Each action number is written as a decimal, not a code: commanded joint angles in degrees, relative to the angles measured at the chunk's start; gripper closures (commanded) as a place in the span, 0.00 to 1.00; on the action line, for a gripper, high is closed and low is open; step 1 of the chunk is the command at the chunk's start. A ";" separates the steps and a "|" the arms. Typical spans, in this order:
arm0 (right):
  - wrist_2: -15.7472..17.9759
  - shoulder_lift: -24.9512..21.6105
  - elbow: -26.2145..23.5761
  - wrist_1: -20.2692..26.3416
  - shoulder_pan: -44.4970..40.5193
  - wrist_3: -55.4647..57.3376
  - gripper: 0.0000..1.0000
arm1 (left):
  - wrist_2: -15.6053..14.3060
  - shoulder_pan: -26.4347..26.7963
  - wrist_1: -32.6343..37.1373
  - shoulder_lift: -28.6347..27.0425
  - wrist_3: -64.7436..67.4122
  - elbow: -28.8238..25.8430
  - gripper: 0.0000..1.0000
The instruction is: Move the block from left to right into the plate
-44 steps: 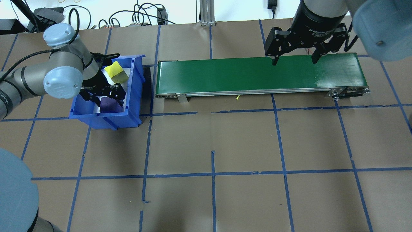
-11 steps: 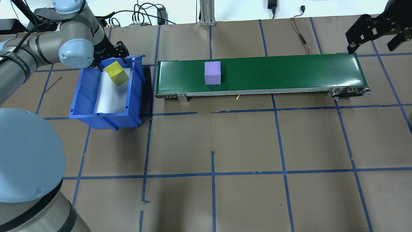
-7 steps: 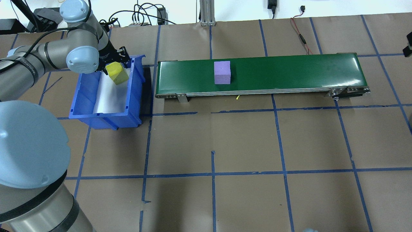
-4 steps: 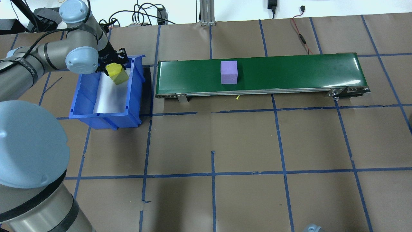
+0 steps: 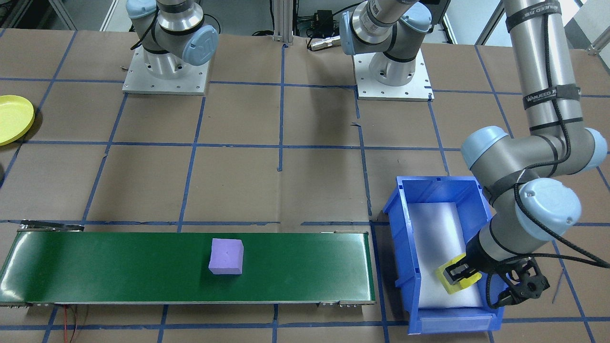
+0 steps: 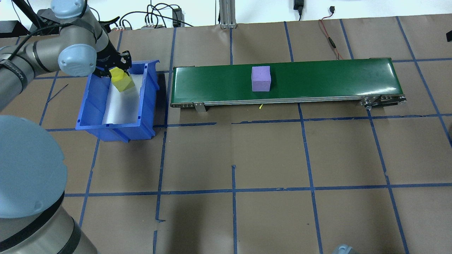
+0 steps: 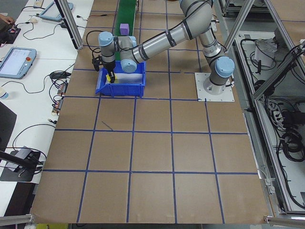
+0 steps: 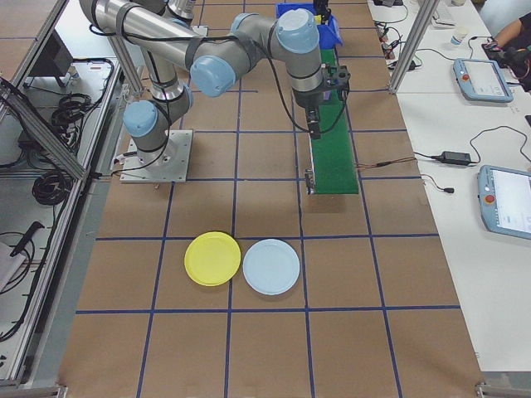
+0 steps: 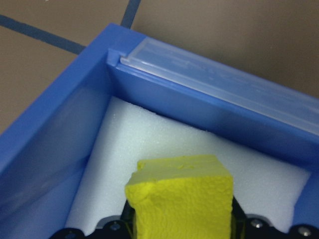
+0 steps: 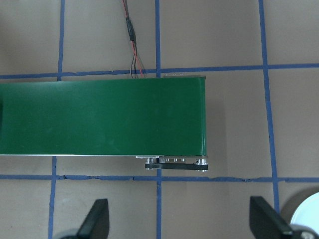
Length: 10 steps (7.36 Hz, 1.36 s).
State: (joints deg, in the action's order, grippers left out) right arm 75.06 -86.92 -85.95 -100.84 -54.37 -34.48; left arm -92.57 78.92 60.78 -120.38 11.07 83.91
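The green conveyor (image 6: 282,80) carries the purple block (image 6: 261,78) mid-belt, heading toward the right gripper (image 10: 177,226), which waits spread wide above the belt's end; the yellow plate (image 8: 212,259) lies beyond; the left gripper (image 5: 469,276) clamps the yellow block (image 6: 120,80) inside the blue bin (image 6: 148,91).

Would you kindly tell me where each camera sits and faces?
Front: across table, facing both arm bases; purple block on belt.
Overhead: behind robot, looking down; left arm over bin.
Left side: table's end; left arm near.
Right side: opposite end; right arm near, yellow plate.
Left wrist: into bin; left gripper holds yellow block.
Right wrist: down at belt's end; right gripper open.
Front and overhead share the block.
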 commanded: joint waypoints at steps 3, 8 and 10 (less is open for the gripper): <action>-7.00 12.26 -0.17 -6.53 -0.29 -0.77 0.00 | -0.16 1.40 9.34 7.69 -0.87 -2.42 0.73; -8.09 13.36 -9.31 -7.98 -0.29 12.42 0.00 | -0.25 16.07 5.88 5.79 -2.36 -2.52 0.72; -7.83 13.27 -9.50 -8.23 -0.29 11.63 0.00 | -0.33 20.12 2.68 2.70 -2.64 -2.26 0.72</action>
State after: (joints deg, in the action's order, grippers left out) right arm 67.04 -73.59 -95.26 -108.82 -54.67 -22.66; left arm -92.86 96.63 65.25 -115.91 8.57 81.39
